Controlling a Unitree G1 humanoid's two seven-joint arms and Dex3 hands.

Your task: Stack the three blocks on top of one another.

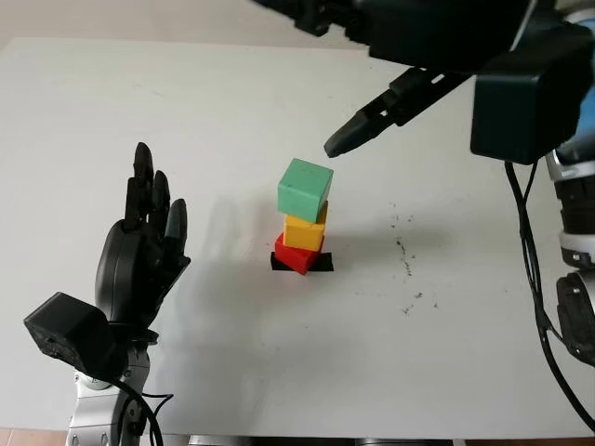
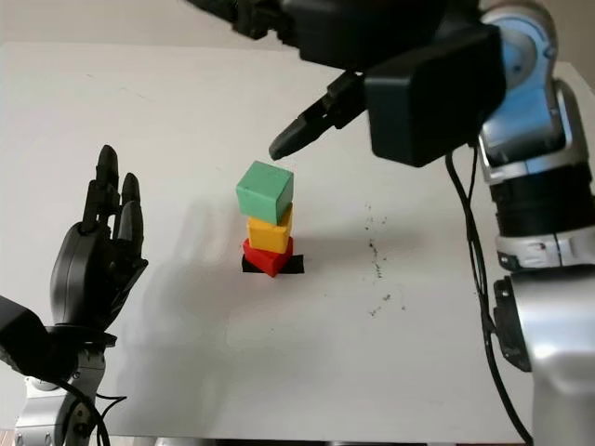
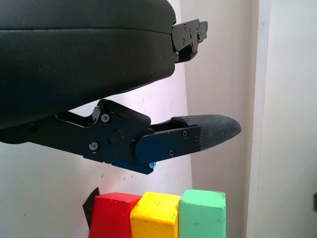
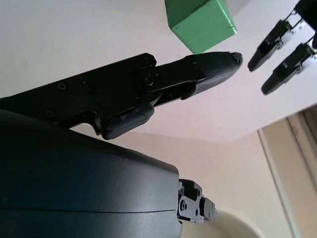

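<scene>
A stack stands mid-table: a red block (image 1: 296, 256) at the bottom, a yellow block (image 1: 305, 230) on it, and a green block (image 1: 305, 186) on top, turned a little off the yellow one. My right hand (image 1: 335, 88) hovers open above and to the right of the stack. One of its fingertips (image 1: 339, 144) is just off the green block's upper right corner, and it holds nothing. My left hand (image 1: 153, 195) is open and upright at the left of the table, well apart from the stack. The left wrist view shows the stack side-on (image 3: 154, 215).
A black mark (image 1: 322, 264) lies on the white table (image 1: 232, 353) under the red block. Dark specks (image 1: 404, 249) dot the surface right of the stack. A black cable (image 1: 528, 251) hangs along my right arm at the right edge.
</scene>
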